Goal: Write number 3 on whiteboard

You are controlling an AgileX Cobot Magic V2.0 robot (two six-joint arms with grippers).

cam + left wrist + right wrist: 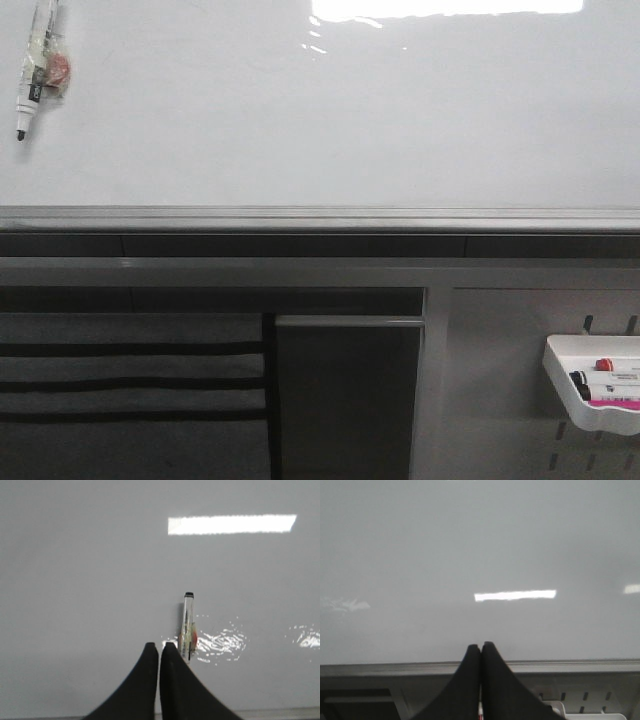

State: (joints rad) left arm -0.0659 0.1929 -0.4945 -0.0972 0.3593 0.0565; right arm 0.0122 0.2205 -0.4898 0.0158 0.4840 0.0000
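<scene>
whiteboard (330, 110) blank, seemingly; marker (38, 60) attached.

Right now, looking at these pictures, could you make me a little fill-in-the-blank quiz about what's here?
1. The whiteboard has ____ written on it so far.
2. Both the left hand and the right hand have their fingers ____.
3. A marker hangs at the board's upper ____ corner in the front view.

Missing words: nothing; shut; left

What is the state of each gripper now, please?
Left gripper: closed, holding nothing visible.
Right gripper: closed, holding nothing visible.
</scene>
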